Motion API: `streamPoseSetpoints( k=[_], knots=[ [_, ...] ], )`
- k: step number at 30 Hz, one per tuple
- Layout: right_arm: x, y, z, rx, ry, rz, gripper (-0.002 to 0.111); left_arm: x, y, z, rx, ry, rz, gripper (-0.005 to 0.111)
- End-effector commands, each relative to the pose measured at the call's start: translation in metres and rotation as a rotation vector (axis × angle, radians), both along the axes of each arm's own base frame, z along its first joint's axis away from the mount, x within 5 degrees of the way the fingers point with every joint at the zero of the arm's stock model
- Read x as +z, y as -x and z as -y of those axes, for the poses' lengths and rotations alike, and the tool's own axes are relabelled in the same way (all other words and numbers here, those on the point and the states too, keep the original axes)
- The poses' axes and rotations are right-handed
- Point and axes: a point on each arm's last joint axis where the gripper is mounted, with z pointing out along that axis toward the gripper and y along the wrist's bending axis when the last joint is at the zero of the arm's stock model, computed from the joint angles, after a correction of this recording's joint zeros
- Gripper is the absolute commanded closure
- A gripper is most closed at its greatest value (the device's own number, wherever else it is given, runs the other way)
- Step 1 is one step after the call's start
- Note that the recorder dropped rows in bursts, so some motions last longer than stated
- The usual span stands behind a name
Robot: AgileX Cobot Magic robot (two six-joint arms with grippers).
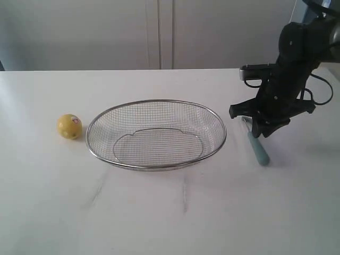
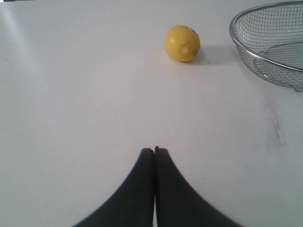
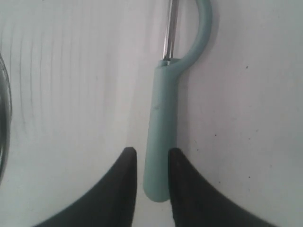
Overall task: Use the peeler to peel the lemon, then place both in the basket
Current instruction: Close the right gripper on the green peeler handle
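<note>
The right jaws stood part open above the end of the peeler point(image 3: 161, 132) handle, not yet down around it. In the exterior view the peeler lay on the table point(image 1: 212, 212) right of centre, just beside the basket point(image 1: 154, 168). The lemon point(image 1: 69, 126) sat at the left of the frame, near the basket's other end. The left jaws were pressed together, with the lemon well apart from them.
</note>
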Motion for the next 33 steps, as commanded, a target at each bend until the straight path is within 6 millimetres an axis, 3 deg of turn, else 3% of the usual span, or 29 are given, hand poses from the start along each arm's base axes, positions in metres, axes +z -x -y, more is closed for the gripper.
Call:
streamPoseSetpoints(
  k=[1,5,20,33],
  knots=[
    [0.001,-0.002,0.002,0.002,-0.001,0.007,0.072,-0.001,0.0,0.0,-0.006,0.006,-0.002,0.107],
    [0.001,-0.002,0.002,0.002,-0.001,0.009,0.064,-0.001,0.0,0.0,-0.006,0.006,-0.002,0.107],
    [0.001,-0.007,0.001,-0.005,-0.007,0.054,0.064,-0.001,0.0,0.0,-0.006,0.006,-0.002,0.107],
    [-0.024,-0.009,0.001,-0.005,0.003,-0.007,0.064,-0.001,0.0,0.0,-0.006,0.006,-0.002,0.107]
  ],
)
